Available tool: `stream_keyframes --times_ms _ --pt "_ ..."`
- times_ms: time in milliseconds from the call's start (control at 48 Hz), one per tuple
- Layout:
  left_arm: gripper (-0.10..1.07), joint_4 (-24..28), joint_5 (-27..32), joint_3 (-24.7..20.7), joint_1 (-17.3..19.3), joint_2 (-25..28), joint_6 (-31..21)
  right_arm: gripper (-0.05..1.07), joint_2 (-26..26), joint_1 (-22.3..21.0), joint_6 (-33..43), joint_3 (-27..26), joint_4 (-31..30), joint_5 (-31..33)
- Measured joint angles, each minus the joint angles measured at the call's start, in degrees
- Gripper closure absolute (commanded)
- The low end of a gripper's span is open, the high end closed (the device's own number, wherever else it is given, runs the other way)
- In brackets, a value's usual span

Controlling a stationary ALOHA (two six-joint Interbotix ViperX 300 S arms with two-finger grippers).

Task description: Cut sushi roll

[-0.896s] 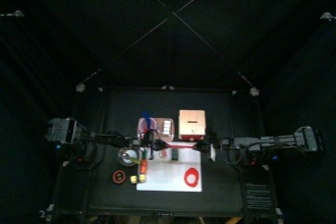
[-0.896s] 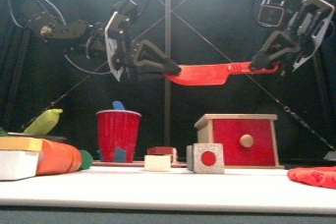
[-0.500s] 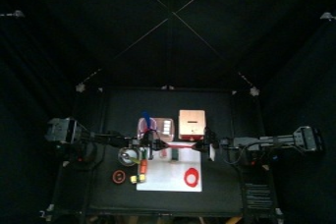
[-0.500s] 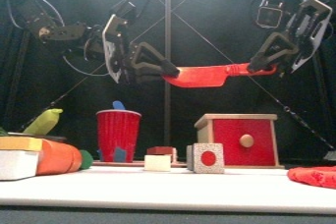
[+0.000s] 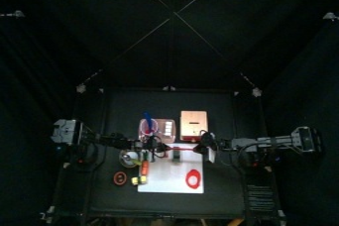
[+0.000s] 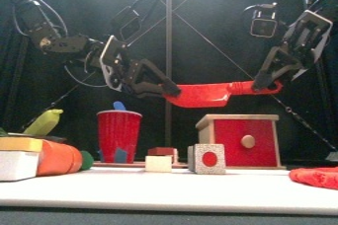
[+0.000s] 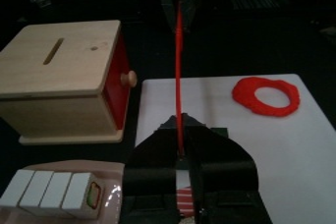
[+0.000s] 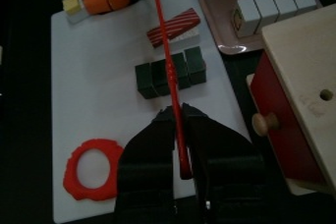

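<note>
The red cutter (image 6: pixel 205 93), a thin rigid blade, hangs in the air between both arms, held out straight. The left gripper (image 7: pixel 182 130) is clamped on one end, the right gripper (image 8: pixel 184 120) on the other, jaws nearly closed. The sushi roll (image 8: pixel 172 74), a dark block, lies on the white cutting board (image 8: pixel 105 110) near its middle, directly below the blade. In the right wrist view the blade crosses the roll's long axis. Both wrists pitch downward, equally near.

I see the cup (image 6: pixel 119 134) left of the box (image 6: pixel 239 142), small blocks (image 6: pixel 185 159) between them, and the ring (image 5: pixel 195 178) on the mat (image 5: pixel 169 183).
</note>
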Motion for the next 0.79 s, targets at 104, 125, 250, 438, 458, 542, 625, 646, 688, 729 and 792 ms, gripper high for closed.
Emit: stream_keyframes --times_ms 104,125,250,438,458,542,625,646,688,729,792 --pt "0.64 -0.3 1.1 -0.1 0.1 0.8 0.6 0.85 1.9 -0.4 0.0 -0.4 -0.3 0.1" --pt "0.64 -0.3 1.4 -0.1 0.1 1.0 0.8 0.85 2.4 -0.4 0.0 -0.5 -0.3 0.2" --pt "0.64 -0.3 2.4 -0.2 0.1 2.2 0.7 0.85 4.7 -0.4 -0.1 -1.0 -0.4 0.2" --pt "0.64 -1.3 2.5 -0.7 0.1 4.3 0.7 0.85 7.0 -1.1 -0.1 -1.2 -0.9 0.2" --pt "0.64 -1.5 2.5 -0.8 0.1 4.6 0.7 0.85 7.3 -1.3 -0.1 -1.2 -1.0 0.2" --pt "0.64 -2.3 2.5 -1.2 0.2 5.7 0.8 0.85 8.2 -2.2 -0.1 -1.2 -1.0 0.2" --pt "0.64 -2.8 2.6 -1.5 0.2 6.5 0.9 0.85 8.9 -2.8 -0.1 -1.2 -1.1 0.2" --pt "0.64 -2.8 2.5 -1.6 0.2 6.6 0.9 0.85 9.1 -2.8 -0.1 -1.2 -1.0 0.2" --pt "0.64 -2.9 2.6 -1.6 0.2 6.7 0.9 0.85 9.2 -2.9 -0.1 -1.2 -1.0 0.2" --pt "0.64 -3.0 2.7 -1.6 0.2 6.7 0.9 0.85 9.5 -2.9 -0.1 -1.3 -1.0 0.2" --pt "0.64 -3.0 2.7 -1.6 0.2 6.7 0.9 0.85 9.9 -2.9 -0.1 -1.3 -0.8 0.2"
